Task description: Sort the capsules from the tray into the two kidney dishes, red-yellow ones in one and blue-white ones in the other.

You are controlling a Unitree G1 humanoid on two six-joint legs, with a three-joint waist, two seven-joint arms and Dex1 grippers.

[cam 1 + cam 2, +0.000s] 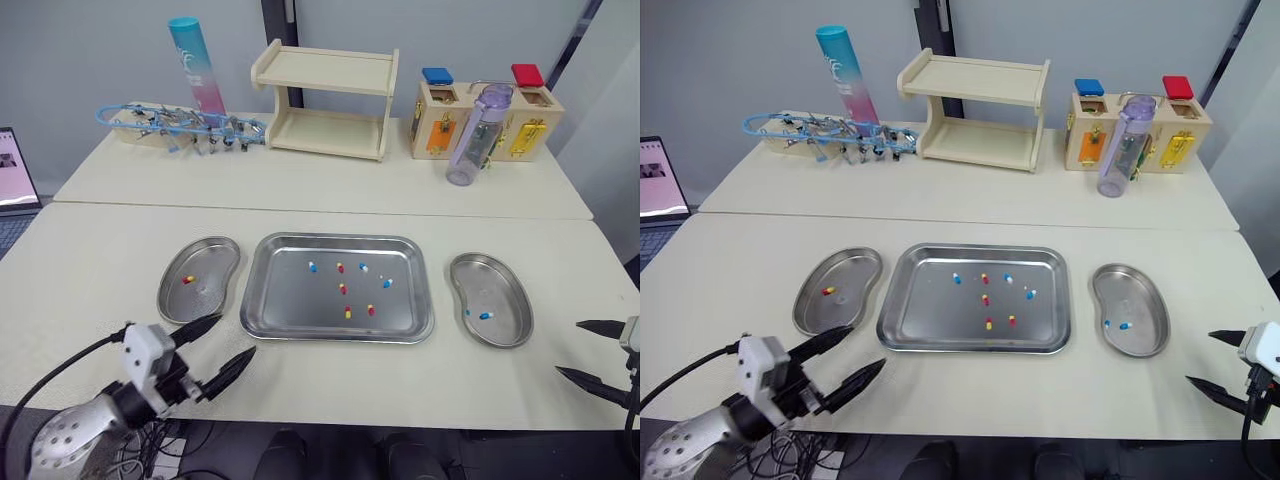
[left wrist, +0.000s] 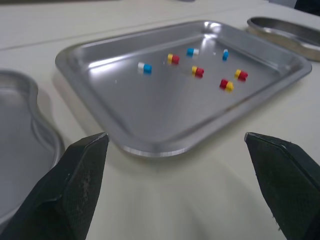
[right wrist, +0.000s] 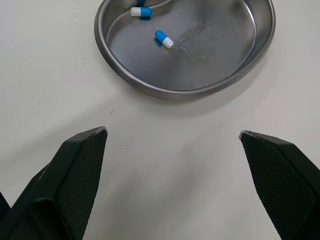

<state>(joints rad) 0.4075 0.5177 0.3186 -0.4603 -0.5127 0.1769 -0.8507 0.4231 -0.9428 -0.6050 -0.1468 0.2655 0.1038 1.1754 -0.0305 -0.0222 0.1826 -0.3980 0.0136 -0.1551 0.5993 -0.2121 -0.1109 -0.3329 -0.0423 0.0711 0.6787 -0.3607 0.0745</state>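
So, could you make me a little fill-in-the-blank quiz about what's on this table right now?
The left kidney dish holds one ___ capsule.
The right kidney dish holds ___ blue-white capsules.
The tray holds ___ red-yellow capsules and three blue-white ones.
The left hand and right hand are both ___ and empty.
Missing words: red-yellow; two; four; open.

Two cream tables point(image 1: 300, 190) pushed together, grey wall point(image 1: 100, 50) behind — perhaps a post point(image 1: 278, 15).
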